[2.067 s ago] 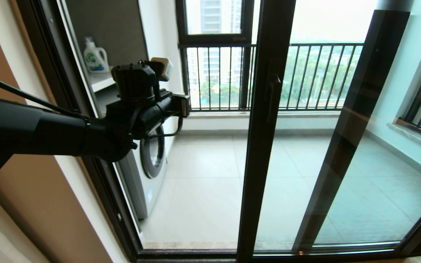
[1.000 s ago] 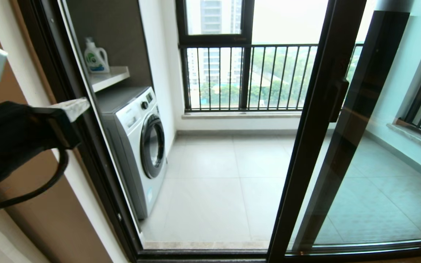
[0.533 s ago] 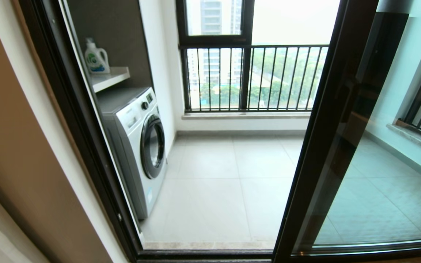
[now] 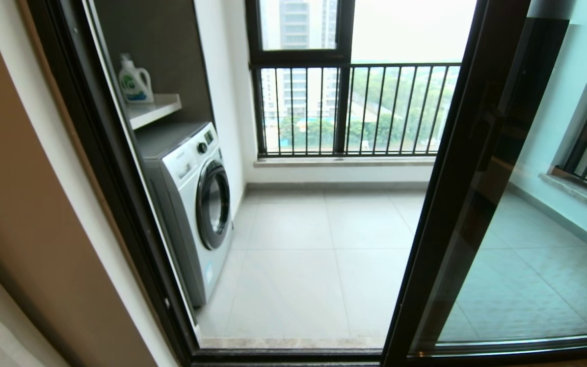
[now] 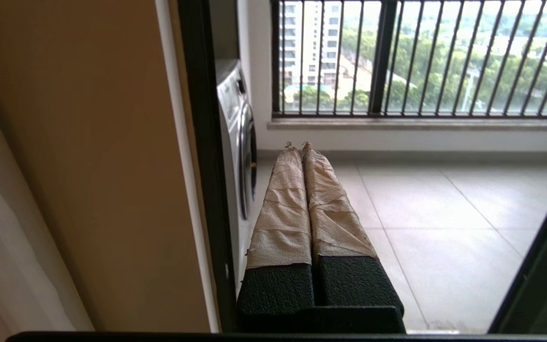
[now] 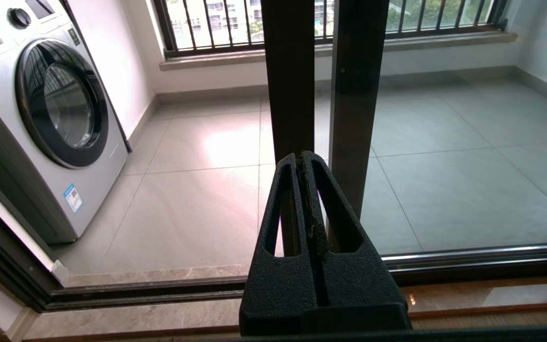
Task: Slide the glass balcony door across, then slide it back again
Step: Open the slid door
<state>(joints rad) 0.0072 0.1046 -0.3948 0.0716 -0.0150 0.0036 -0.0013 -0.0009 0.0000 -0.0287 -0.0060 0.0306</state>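
Both tools are closed on nothing: our left tool (image 5: 298, 145), tape-wrapped, and our right tool (image 6: 301, 159), black. Beyond them, the dark-framed glass balcony door (image 4: 449, 204) stands at the frame's right, leaving the white washing machine (image 4: 191, 204) at left uncovered.

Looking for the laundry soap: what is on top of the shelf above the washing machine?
A white detergent bottle with a green label stands on the white shelf, above the washing machine. The shelf's left part is hidden behind the dark door frame, so anything there cannot be seen.
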